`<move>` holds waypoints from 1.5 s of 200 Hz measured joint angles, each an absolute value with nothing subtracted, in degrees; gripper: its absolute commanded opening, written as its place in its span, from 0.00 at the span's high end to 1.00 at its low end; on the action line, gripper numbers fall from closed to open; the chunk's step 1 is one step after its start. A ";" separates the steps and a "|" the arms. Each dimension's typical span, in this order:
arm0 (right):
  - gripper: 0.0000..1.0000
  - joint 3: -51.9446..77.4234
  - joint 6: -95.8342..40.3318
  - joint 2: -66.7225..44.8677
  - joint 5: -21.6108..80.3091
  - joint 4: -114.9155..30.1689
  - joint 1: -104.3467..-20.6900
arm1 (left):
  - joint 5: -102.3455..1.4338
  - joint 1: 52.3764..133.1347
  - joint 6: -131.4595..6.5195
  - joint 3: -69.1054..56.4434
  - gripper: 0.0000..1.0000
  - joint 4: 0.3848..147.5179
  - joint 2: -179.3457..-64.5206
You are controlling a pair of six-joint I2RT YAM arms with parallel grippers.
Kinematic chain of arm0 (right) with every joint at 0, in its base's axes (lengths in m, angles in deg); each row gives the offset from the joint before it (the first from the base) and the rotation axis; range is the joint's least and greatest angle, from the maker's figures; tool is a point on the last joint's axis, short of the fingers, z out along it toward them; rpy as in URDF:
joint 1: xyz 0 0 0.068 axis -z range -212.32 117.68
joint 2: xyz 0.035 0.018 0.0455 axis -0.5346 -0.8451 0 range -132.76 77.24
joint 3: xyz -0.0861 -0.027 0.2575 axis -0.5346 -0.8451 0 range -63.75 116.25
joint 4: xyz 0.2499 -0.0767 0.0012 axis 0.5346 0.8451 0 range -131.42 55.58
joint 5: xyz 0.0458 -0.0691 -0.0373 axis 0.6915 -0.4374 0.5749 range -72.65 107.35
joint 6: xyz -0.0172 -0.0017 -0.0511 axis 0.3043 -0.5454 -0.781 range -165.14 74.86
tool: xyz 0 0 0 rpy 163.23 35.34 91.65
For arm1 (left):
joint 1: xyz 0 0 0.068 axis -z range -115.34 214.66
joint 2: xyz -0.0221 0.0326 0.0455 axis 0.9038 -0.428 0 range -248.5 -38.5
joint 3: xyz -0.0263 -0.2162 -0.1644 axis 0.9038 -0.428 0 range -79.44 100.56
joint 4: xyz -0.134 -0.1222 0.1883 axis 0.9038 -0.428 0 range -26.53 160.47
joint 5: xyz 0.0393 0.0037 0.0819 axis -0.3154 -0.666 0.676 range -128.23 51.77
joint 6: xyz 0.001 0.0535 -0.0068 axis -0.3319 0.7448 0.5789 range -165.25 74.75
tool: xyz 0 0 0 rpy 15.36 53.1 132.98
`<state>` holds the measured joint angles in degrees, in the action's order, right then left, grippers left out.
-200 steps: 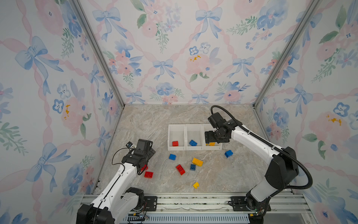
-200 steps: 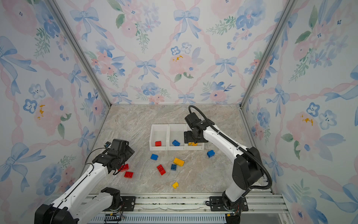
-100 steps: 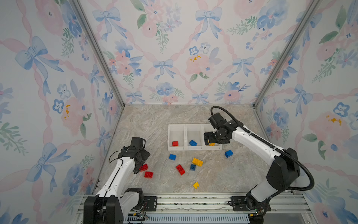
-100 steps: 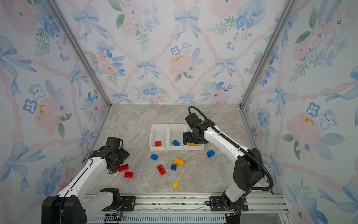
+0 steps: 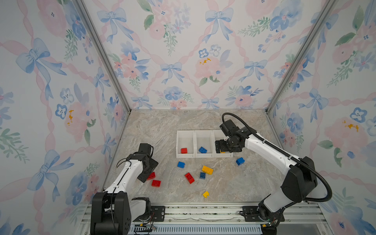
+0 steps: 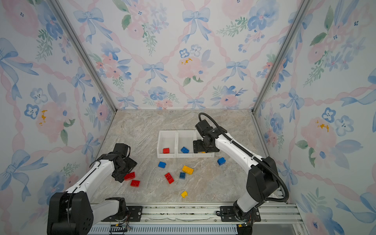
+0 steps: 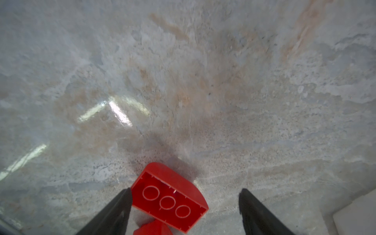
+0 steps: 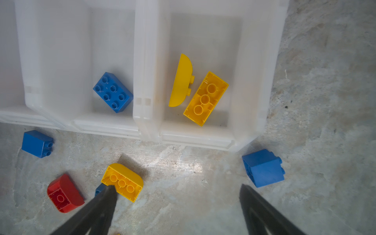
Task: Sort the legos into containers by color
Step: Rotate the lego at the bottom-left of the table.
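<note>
Red lego [image 7: 168,197] lies between the left gripper's [image 7: 185,190] spread jaws.

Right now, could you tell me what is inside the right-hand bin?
Two yellow bricks: one curved, one rectangular and upturned. In both top views the right gripper mostly hides them.

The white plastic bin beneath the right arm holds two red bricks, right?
No: the two in that white plastic bin are yellow, not red: a curved yellow plastic brick and a rectangular yellow plastic brick, per the right wrist view.
</note>
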<state>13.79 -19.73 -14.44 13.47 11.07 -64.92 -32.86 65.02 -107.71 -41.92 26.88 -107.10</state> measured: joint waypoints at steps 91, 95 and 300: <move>0.03 13.48 -19.92 -14.42 14.21 11.07 -64.33 | -35.22 65.10 -109.87 -42.05 0.22 27.18 -108.19; 0.03 13.46 -19.92 -14.42 14.21 11.07 -64.26 | -35.51 65.24 -110.02 -42.09 0.22 27.14 -107.60; 0.03 12.61 -19.90 -13.70 15.28 10.87 -63.84 | -32.14 71.55 -115.68 -45.68 0.12 28.01 -100.92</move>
<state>12.61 -19.90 -13.70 15.28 10.87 -63.84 -32.14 71.55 -115.68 -45.68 28.01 -100.92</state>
